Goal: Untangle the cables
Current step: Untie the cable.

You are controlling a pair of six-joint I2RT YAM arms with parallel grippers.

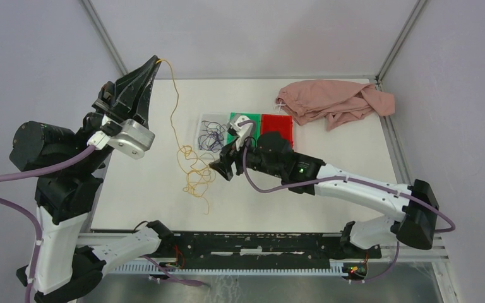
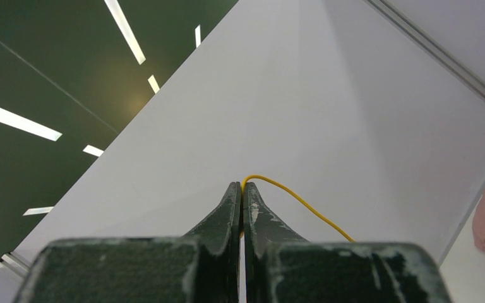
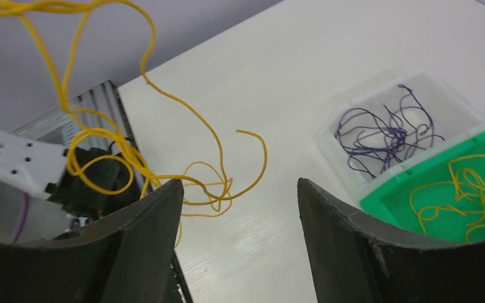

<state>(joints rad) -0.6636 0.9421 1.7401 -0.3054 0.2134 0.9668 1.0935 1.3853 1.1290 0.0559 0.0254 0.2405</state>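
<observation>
Left hand [image 1: 157,60] tight on lifted yellow cable [image 2: 300,201]

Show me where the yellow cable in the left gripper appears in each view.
Top external: yellow cable hangs from the left gripper to a tangle, centre-left.
Left wrist: arcs right from the shut fingertips, bottom centre.
Right wrist: loops across upper left and centre.
Landmark: clear tray of purple cables, top and right wrist only.

A white bench [image 1: 353,145] is enclosed by pale grey walls [image 1: 246,31] at 9, 12 and 3 o'clock, with metal struts [image 1: 104,35] set in the far corners at 11 and 1 o'clock. Overhead, a dark ceiling [image 2: 38,63] is lit by white strip lights [image 2: 16,120].
</observation>
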